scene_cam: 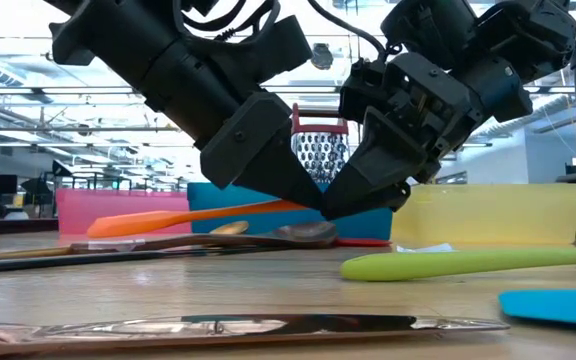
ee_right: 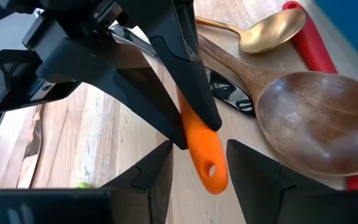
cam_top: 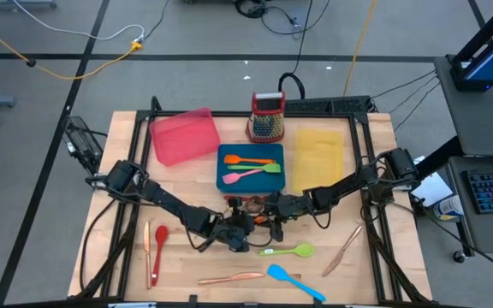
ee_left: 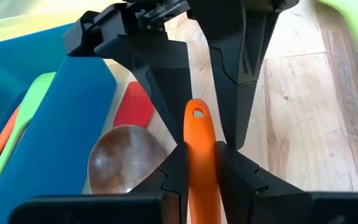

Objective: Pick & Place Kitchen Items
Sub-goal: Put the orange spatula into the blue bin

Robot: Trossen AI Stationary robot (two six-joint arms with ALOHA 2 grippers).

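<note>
The left pincer (ee_left: 201,163) is gripping the orange spatula (ee_left: 197,140) by its handle, holding it just above the worktop (cam_top: 127,265) in front of the blue tray (cam_top: 229,181); the right pincer (ee_right: 199,168) is standing open around the handle's holed end. It should close squarely there before the left lets go.

No readable text, seemingly, anywhere

Wooden table (cam_top: 109,248) carries pink tray (cam_top: 182,135), blue tray (cam_top: 227,178) and yellow tray (cam_top: 317,156) along the far half, grater (cam_top: 267,117) at the far edge — near edge has red spoon (cam_top: 158,239), copper knife (cam_top: 230,278), green spoon (cam_top: 291,251), blue spatula (cam_top: 294,282), more copper knives (cam_top: 342,250).
</note>
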